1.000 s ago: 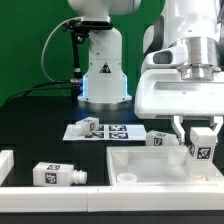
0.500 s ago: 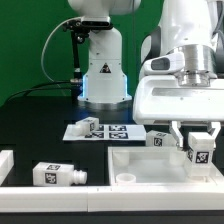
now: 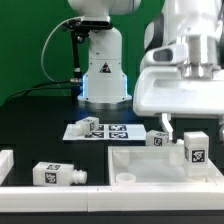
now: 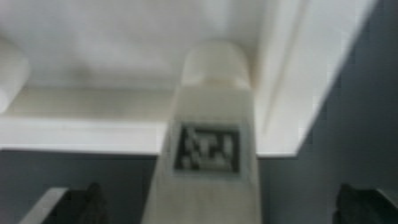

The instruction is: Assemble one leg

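A white leg [image 3: 195, 147] with a black-and-white tag stands upright at the near right corner of the large white tray-like part [image 3: 150, 163]. My gripper [image 3: 190, 124] is open just above it, its fingers spread to either side and clear of the leg. In the wrist view the leg [image 4: 214, 130] runs up the middle over the tray's corner [image 4: 107, 90], and the gripper [image 4: 221, 207] shows a dark finger [image 4: 71, 205] far off each side of the leg.
Another leg [image 3: 57, 175] lies on the black table at the exterior view's left, and one [image 3: 158, 138] sits behind the tray. A third [image 3: 90, 126] sits on the marker board [image 3: 118, 131]. The robot base [image 3: 103, 75] stands behind.
The gripper has opened and let go of the leg. The leg stays standing in the tray's corner.
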`<state>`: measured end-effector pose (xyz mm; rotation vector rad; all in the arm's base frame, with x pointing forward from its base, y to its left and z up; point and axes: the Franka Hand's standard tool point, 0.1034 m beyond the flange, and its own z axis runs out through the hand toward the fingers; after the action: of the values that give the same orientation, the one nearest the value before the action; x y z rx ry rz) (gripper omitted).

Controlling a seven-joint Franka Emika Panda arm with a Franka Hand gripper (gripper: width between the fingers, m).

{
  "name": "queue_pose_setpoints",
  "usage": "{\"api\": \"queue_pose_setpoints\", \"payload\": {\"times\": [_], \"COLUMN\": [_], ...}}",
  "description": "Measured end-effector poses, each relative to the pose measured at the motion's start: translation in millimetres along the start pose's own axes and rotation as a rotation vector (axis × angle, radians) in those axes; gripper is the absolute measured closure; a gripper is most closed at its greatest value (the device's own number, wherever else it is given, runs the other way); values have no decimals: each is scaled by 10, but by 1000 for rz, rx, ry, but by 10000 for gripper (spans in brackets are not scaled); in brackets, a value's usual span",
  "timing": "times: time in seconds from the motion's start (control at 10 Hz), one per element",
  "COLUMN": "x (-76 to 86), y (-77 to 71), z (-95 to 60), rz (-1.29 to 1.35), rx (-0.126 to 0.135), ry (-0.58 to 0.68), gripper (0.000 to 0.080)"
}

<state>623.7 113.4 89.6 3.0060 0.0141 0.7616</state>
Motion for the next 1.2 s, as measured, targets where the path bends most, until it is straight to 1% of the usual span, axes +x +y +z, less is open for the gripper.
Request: {"api": "queue_pose_setpoints", "payload": {"times": [0.2, 0.3, 0.4, 0.6, 0.7, 0.9, 1.0, 1.1, 1.2], "x": [89, 144, 157, 123, 161, 156, 154, 146, 105], "y": [79, 81, 72, 136, 133, 138, 139, 112, 66], "z": [-118, -166, -176, -165, -151, -146, -133, -92, -25], "rz": [38, 69, 70, 75, 75, 77, 93, 105, 103], "rx": [7, 17, 22, 14, 15, 16, 33, 42, 42], "ry": [-221, -338, -410, -525, -504, -505, -506, -498, -485], "gripper": [152, 152, 150, 150, 150, 150, 150, 150, 150]}}
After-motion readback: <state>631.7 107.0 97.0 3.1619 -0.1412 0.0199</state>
